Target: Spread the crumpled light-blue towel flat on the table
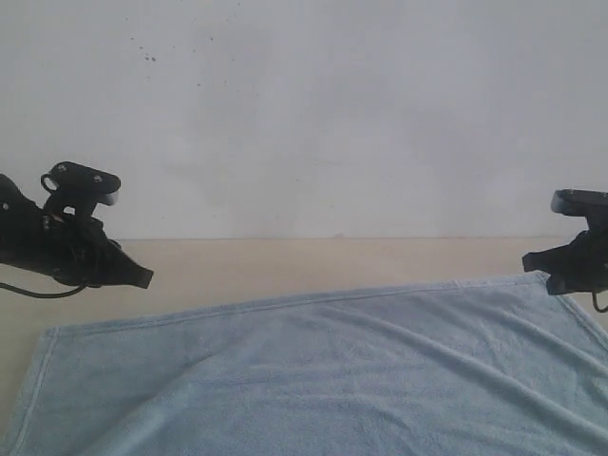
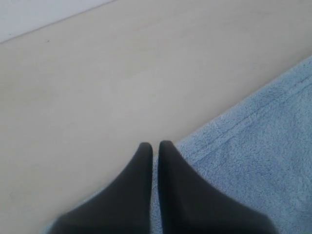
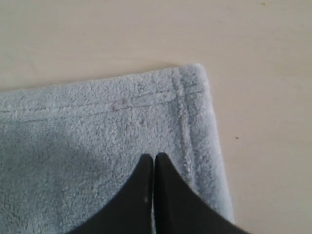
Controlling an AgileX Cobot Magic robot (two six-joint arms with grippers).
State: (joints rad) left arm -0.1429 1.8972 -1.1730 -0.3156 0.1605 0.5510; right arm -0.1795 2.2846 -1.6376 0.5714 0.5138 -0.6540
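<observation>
The pale-blue towel [image 1: 332, 370] lies spread over the beige table [image 1: 285, 261], with a soft diagonal ridge near its front left. My left gripper [image 1: 142, 277] hovers above the towel's far left edge, shut with nothing in it. In the left wrist view the shut fingertips of the left gripper [image 2: 155, 145] hang over the hemmed edge of the towel [image 2: 263, 141]. My right gripper [image 1: 528, 262] sits at the far right corner, shut and holding nothing. The right wrist view has the right gripper [image 3: 154, 157] just above that stitched corner of the towel [image 3: 97, 122]. The white label is not visible.
A white speckled wall [image 1: 313, 104] rises behind the table's far edge. Bare table [image 2: 122, 73] lies beyond the towel's far hem, and more bare table [image 3: 263, 97] shows past its right corner. The towel's front runs out of the exterior view.
</observation>
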